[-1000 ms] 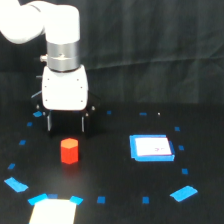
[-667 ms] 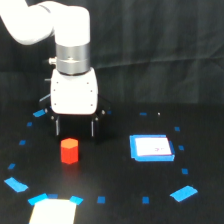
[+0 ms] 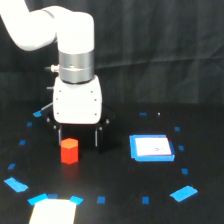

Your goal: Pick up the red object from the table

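My claw (image 3: 78,138) hangs spread, unladen, just behind the block (image 3: 69,150). It looks light and rigid; I'd pinch its flat sides.

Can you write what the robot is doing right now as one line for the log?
phase: approach | gripper: jaws open, above and behind red object | red object: upright on table, not grasped

Glossy white arm (image 3: 47,27) with a silver wrist ring (image 3: 76,67), boxy white gripper (image 3: 78,136), black fingers (image 3: 98,137).
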Robot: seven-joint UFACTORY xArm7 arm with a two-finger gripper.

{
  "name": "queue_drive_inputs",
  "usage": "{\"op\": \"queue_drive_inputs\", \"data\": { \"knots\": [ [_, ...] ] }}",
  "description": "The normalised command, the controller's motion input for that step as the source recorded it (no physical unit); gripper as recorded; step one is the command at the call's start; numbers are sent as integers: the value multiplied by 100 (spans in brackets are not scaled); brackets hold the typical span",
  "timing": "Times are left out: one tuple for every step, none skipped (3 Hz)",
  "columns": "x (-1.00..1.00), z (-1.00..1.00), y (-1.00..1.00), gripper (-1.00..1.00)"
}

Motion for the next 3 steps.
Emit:
{"op": "queue_drive_inputs", "data": {
  "knots": [
    [-13,-49,-49,11],
    [12,-16,-4,-100],
    [51,35,30,-100]
  ]
}}
